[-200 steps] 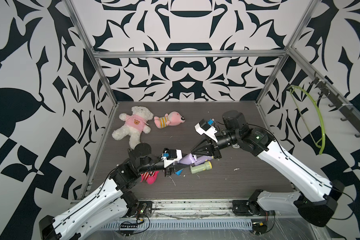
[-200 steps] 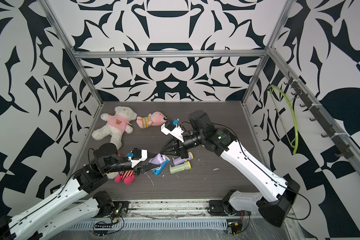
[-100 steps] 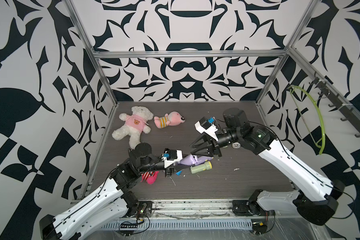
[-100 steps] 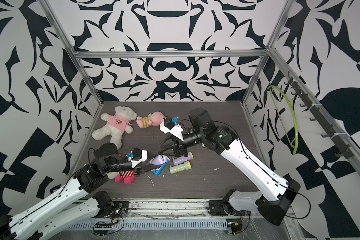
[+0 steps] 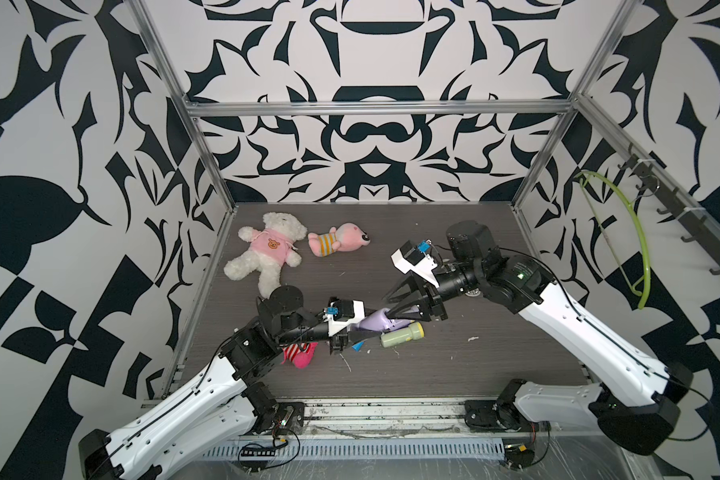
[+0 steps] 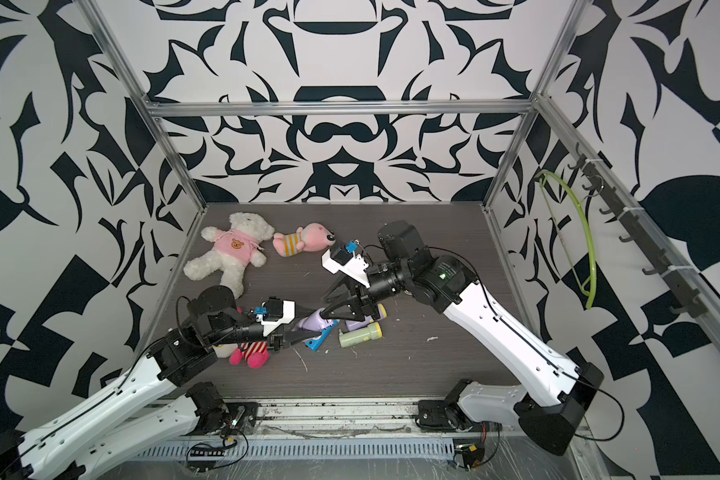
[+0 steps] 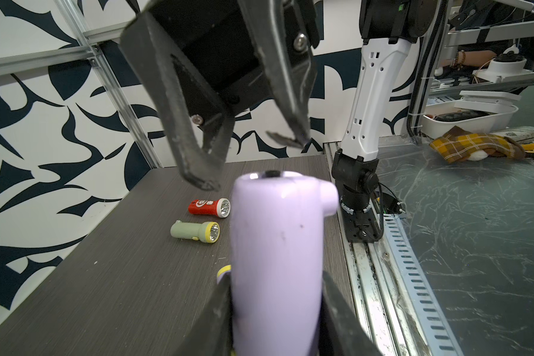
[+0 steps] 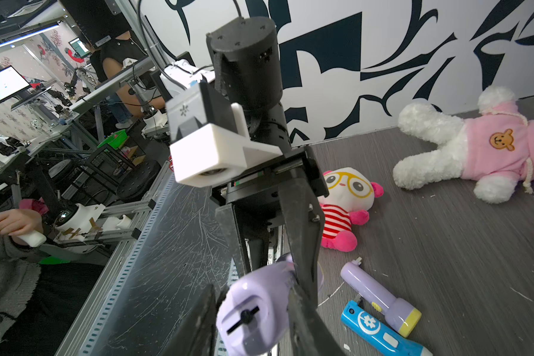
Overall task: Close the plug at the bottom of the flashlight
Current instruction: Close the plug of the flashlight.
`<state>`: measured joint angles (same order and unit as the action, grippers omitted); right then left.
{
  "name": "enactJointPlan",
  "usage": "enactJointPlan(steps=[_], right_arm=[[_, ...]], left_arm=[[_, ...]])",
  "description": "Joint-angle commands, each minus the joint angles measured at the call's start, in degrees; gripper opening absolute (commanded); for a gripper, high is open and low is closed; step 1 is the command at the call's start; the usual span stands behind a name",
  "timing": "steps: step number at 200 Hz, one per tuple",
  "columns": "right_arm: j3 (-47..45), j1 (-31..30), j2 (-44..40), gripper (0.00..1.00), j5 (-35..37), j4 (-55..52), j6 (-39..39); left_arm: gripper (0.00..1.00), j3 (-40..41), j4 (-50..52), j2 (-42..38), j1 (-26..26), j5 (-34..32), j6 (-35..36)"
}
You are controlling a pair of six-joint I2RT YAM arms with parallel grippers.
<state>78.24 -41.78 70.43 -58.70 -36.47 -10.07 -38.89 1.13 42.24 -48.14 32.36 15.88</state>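
In both top views the lilac smooth-plastic flashlight [image 5: 376,323] hangs above the dark wood-grain table [image 5: 454,374], near its front middle. The left gripper [image 5: 356,332] is clenched round the barrel. The right gripper [image 5: 389,309] faces it end-on, jaws parted, their tips just beside the flashlight's free end. A pale green flashlight with a yellow head [image 5: 402,336] lies on the table just below.

In the left wrist view the flashlight [image 7: 278,246] runs away from the camera between the left jaws, which press on both its sides. Its bottom end is rounded, with a small dark spot and a side lug. The right gripper [image 7: 244,163] is beyond that end, spread wide and touching nothing. The green flashlight [image 7: 195,231] and a red one with a silver head [image 7: 210,208] lie well apart from it on the table.

In the right wrist view the bottom face [image 8: 250,314] sits between the released right jaws. It shows a dark slot with a round black pin [image 8: 245,317]. I see no prongs standing out, so the plug looks folded in or nearly so, though I cannot be sure. A second lilac flashlight [image 8: 379,296] on the table has its prongs sticking out.

The shell looks hard, glossy and light, so it is likely to slip or twist under a sideways push. The barrel's middle is the sound place to hold, leaving the end free. The plug is a small hinged part, best pressed flat with one fingertip along the barrel's axis.
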Motion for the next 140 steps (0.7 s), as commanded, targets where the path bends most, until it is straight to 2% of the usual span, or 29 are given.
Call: enactJointPlan(steps=[1, 68, 140], right_arm=[[0.16, -0.32, -0.47, 0.40, -1.22, 0.59, -0.39], [-0.10, -0.32, 0.53, 0.36, -2.18, 0.53, -1.05], [-0.69, -0.32, 0.35, 0.36, -1.88, -0.15, -2.45]], left_arm=[[0.00, -2.07, -2.36, -0.53, -0.11, 1.38, -0.19], [0.00, -2.50, -3.50, -0.75, -0.11, 3.76, -0.76], [0.00, -2.53, -3.32, -1.94, -0.11, 4.44, -0.67]])
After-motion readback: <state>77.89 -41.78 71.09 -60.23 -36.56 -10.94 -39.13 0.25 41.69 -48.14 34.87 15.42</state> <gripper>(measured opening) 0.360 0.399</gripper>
